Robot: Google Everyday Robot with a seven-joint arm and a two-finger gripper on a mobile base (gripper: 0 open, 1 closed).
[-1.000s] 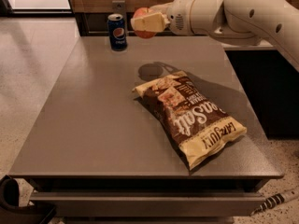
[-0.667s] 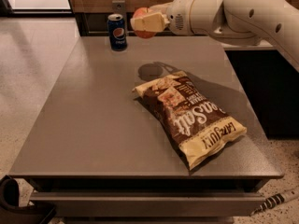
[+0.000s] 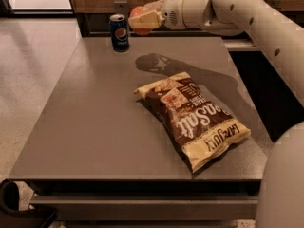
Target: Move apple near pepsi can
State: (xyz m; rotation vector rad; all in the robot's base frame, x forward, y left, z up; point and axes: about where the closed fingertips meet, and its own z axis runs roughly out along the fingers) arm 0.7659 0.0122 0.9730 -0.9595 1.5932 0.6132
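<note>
**Carry nearly done, set-down pending**

Gripping the apple in the gripper, with pale fingers clamped across its middle and red skin visible above and below them. Hanging in the air at the far end of the grey table, just beside the pepsi can on its camera-right side, a little above the can's silver top. No visible contact with can or tabletop. Going by the shadow on the tabletop, probably over the far part of the table rather than behind it; hard to confirm from one view.

Progress, as a judgement: pick done, transport mostly done. Left to do: lower to the tabletop next to the can, let go, back the arm off. Close enough sideways already; just needs a drop without clipping the can.

Orientation: roughly round, so no real long axis to speak of. No stem in sight, either hidden by the fingers or turned away, so cannot say which way it points. For reference: can standing upright, long axis vertical, logo facing the camera.

Elsewhere: chip bag lying flat mid-table, well apart from the drop spot, long axis diagonal from centre toward the near right corner. Not in the way.
</note>
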